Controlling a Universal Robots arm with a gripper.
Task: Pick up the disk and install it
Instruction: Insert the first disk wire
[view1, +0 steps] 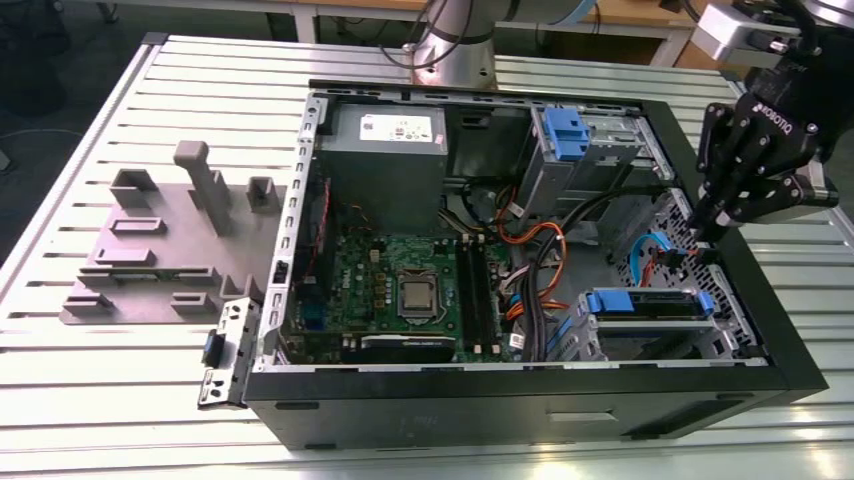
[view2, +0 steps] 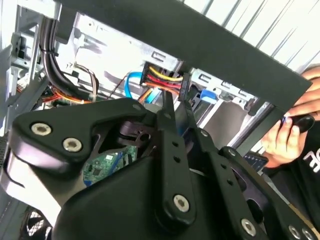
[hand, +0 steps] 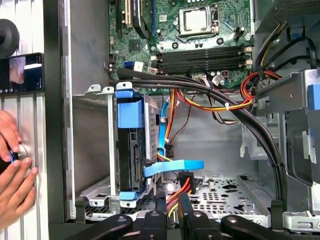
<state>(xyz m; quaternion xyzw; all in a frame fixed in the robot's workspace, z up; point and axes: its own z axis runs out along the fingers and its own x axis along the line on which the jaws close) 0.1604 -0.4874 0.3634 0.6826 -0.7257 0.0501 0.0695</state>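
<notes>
**Disk seated in drive cage; fingers partly open at cabling**

Blue-framed silver hard disk (hand: 131, 150) (view1: 650, 303): in the grey metal drive cage (hand: 95, 145) of the open black computer case (view1: 534, 400).
Black gripper (hand: 172, 207) (view1: 705, 232) (view2: 175, 107): fingers partly open, right at the red-yellow power cable (hand: 182, 185).
Person's hand (hand: 12, 175): on the slatted table (view1: 120, 380).

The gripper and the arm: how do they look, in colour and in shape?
The gripper is matte black, built of flat linkage bars joined by silver round pins, tapering to two slim black fingers. White lettering marks its body. The arm is a grey-silver cylinder, with a silver wrist block.
</notes>
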